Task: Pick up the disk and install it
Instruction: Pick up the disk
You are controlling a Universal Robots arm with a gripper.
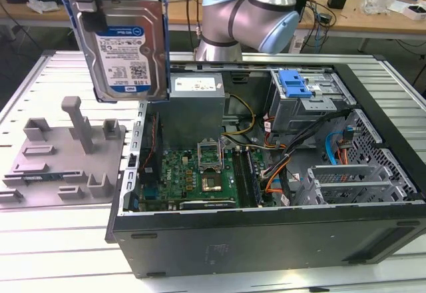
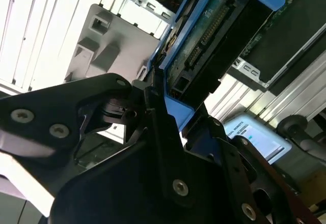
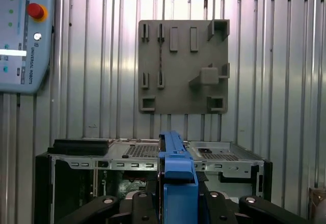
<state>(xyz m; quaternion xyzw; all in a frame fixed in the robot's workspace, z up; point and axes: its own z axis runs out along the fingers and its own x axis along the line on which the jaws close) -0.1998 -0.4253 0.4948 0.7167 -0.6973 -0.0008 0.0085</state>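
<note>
Disk is off the surface and up in the air, hanging upright with its label facing the exterior camera. I see the gripper clenched on it from above, black fingers pressed on the blue carrier frame; in the first wrist view the frame's edge sits between the gripper's black parts. Second wrist view shows the disk's connector end and circuit-board side.

Grey fixture plate lies flat on the ribbed metal surface toward the exterior view's left, posts up, a thin memory stick in its slots. Open computer case lies just beside the plate on the exterior view's right, motherboard exposed. Disk hangs near the case wall that faces the plate; I can't tell whether it is over the plate or over the case. It touches neither.

Blue plastic clip sits on the drive cage at the case's far side, well apart from the disk. Arm's base stands at the surface's far edge behind the case. Teach pendant lies on the surface, well apart from the plate.
</note>
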